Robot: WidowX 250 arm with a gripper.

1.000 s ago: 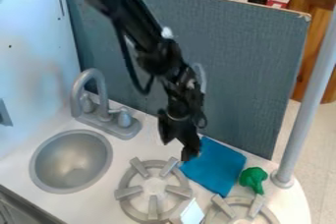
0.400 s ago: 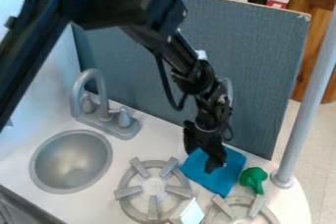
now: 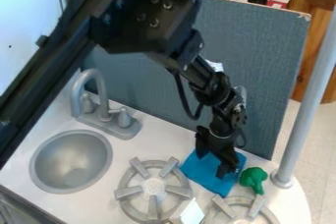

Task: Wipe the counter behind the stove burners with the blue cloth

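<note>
Gripper (image 3: pixel 213 166) spread over the blue cloth (image 3: pixel 205 178), nothing pinched as far as you can see

So you've got the arm (image 3: pixel 138 21) coming in from 10 o'clock, with the gripper hanging at about 5 o'clock from the middle of the view. Its two fingers stand well apart, looks wide open to me, with blue cloth showing in the gap and nothing visibly held. Can't tell whether the tips touch the fabric or hang just above it.

The cloth lies on the counter (image 3: pixel 138 147) right under the gripper. From the gripper, the green broccoli (image 3: pixel 253 178) sits close by at 4 o'clock, one burner (image 3: pixel 153 186) at 8, the other burner (image 3: pixel 223 207) at 5 and the sink (image 3: pixel 72 159) over at 9.

My read: you're at the lining-up step, no grasp made. Your next move calls for picking your contact point and checking height before you commit. If it's the cloth you want, go low and gentle, since thin fabric could slip or bunch, and mind that broccoli near its edge
</note>
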